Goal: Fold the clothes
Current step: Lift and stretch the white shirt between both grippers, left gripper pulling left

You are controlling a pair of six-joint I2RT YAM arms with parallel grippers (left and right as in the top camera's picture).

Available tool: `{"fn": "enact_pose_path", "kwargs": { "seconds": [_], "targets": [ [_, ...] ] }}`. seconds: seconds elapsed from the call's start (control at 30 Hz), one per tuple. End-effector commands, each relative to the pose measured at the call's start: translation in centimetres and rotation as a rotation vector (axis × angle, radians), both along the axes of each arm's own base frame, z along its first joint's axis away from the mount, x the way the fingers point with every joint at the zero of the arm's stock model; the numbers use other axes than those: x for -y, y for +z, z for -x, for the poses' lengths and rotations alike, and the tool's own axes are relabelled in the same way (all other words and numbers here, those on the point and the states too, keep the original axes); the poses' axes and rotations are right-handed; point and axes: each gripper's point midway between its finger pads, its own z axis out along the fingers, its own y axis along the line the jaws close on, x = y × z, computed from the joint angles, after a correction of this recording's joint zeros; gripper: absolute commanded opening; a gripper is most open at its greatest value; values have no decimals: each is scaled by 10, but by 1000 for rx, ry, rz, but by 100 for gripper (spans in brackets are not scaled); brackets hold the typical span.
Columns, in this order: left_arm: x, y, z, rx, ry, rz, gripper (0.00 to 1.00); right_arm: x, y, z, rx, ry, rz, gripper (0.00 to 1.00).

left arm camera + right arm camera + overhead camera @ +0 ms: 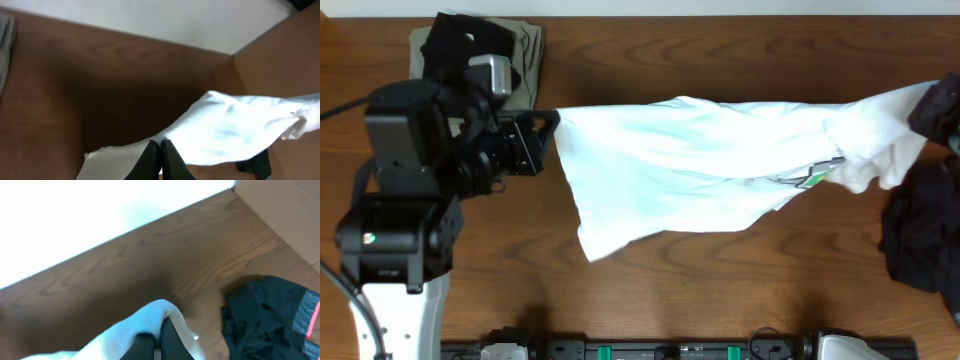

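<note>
The white T-shirt (700,165) is stretched across the table between both grippers, its lower corner sagging toward the front left. My left gripper (551,122) is shut on the shirt's left edge. In the left wrist view the fingers (150,162) are pinched together on the white T-shirt (230,127). My right gripper (923,104) is shut on the bunched right end at the table's right edge. In the right wrist view the white T-shirt (150,315) wraps over the closed fingertips (167,332).
A folded khaki-olive garment (528,60) with a black shirt (460,40) on it lies at the back left, behind the left arm. A crumpled black garment (923,240) (270,315) lies at the right edge. The table is brown wood.
</note>
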Motion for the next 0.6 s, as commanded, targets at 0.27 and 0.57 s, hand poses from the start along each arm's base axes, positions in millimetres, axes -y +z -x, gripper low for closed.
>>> {"fn": "enact_pose_path", "kwargs": {
  "seconds": [0.27,0.57],
  "targets": [
    [-3,60,31,106,7,0,6,-23,35,18,82,129,-55,1],
    [5,96,53,197,-46,29,6,-37,67,35,177,189,-72,1]
  ]
}}
